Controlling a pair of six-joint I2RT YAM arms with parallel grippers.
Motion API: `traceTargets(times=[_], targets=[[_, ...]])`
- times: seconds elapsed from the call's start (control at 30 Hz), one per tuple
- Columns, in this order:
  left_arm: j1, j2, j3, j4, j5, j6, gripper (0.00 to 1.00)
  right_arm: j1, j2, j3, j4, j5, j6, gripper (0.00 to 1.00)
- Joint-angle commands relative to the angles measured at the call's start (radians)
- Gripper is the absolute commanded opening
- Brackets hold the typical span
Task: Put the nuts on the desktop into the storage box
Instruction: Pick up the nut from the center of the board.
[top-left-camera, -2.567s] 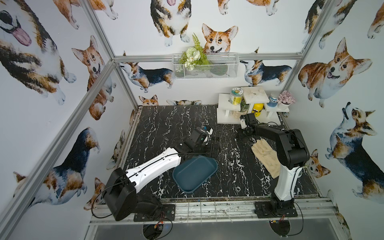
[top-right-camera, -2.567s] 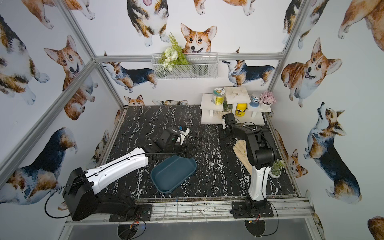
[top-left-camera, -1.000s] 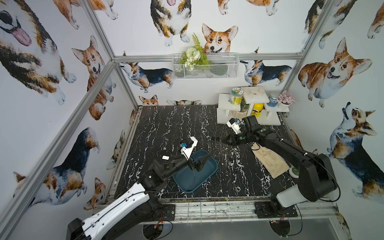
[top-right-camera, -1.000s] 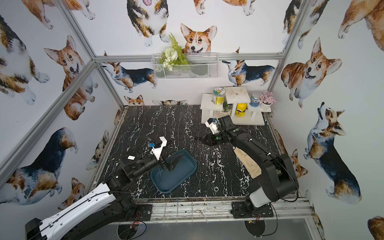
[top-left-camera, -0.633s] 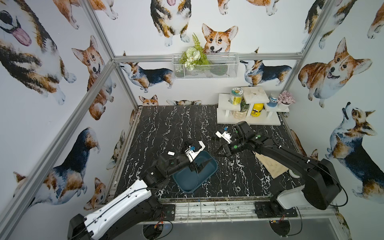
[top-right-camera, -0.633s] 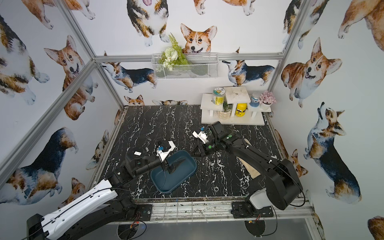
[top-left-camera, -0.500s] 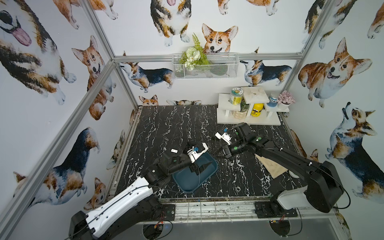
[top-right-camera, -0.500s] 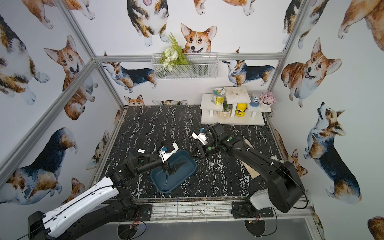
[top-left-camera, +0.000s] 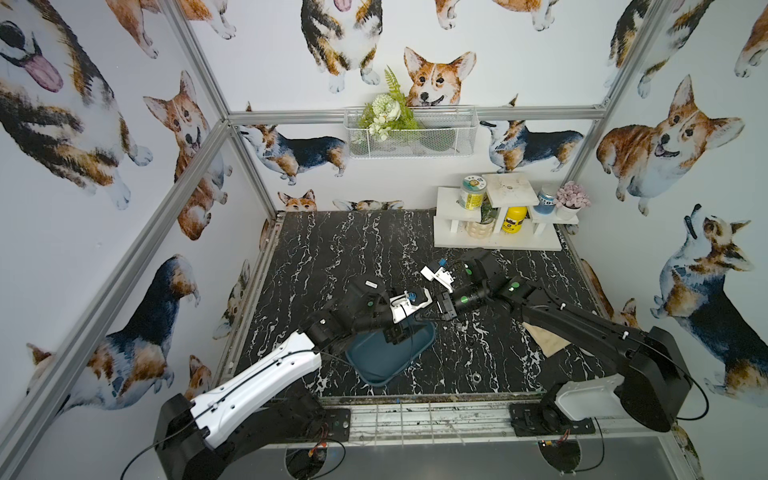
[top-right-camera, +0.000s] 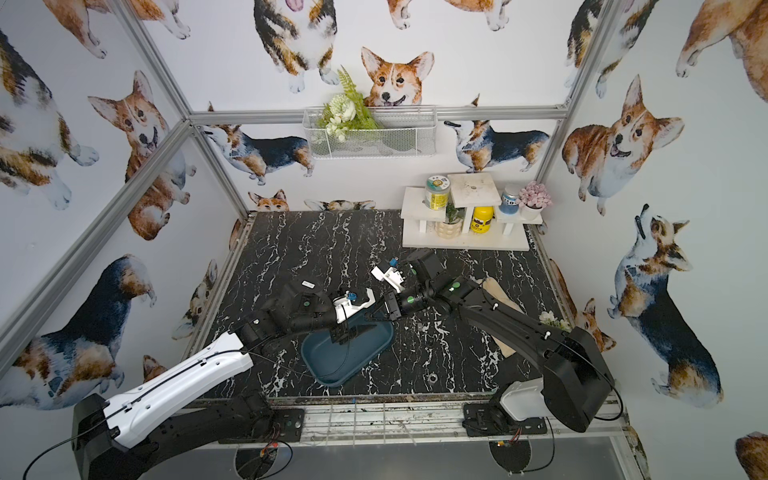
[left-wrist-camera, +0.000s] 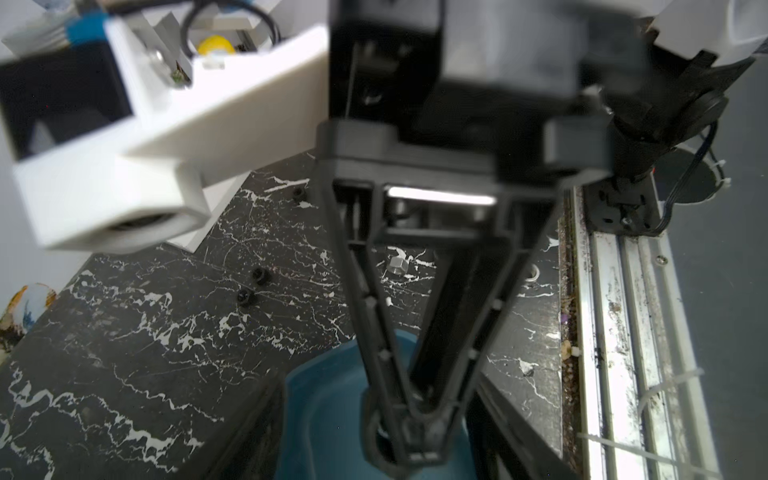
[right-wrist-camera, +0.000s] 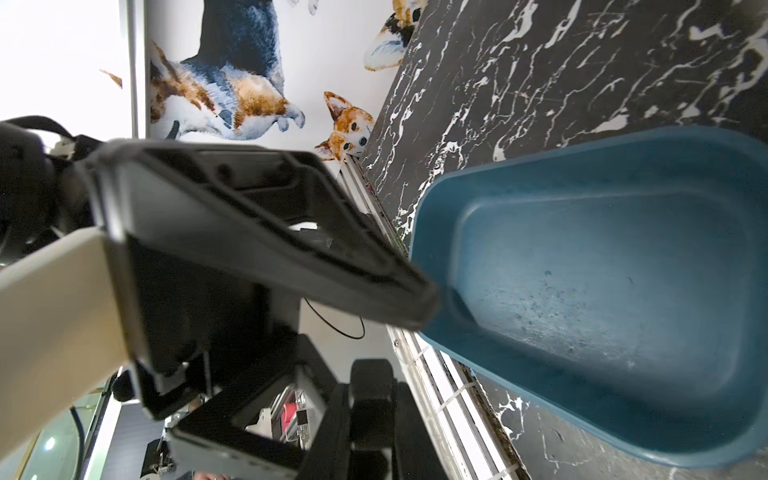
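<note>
Drop-off step; left pincer tips well apart inside blue box, hold unclear; right pincer closed at box rim, contents unseen; next: release, fetch silver nut.

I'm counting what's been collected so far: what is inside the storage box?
The storage box floor shows bare, scuffed blue, with no clear nut. The right gripper covers one corner; the left gripper hides another patch.

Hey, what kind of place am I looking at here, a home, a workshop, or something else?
Most likely a staged robot test cell, not a home: two arms bolted to a rail, an aluminium frame holding corgi-print walls, and props such as the white stepped shelf and wire basket around a black marble-look desktop.
</note>
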Motion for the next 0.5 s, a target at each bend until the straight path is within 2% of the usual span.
traceTargets(times=[0.0,0.2,0.37,0.47], targets=[[0.0,0.021,0.032,-0.057,-0.024,0.017,0.6,0.0,-0.014,0.005,0.069,0.023,0.062,0.06],[0.0,0.034,0.057,-0.056,-0.026,0.004,0.35,0.001,-0.025,-0.026,0.112,0.027,0.101,0.06],[0.0,0.041,0.047,-0.036,-0.016,-0.012,0.3,0.002,-0.023,-0.051,0.143,0.036,0.116,0.06],[0.0,0.039,0.041,-0.018,-0.026,-0.04,0.36,0.002,-0.02,-0.058,0.143,0.036,0.117,0.06]])
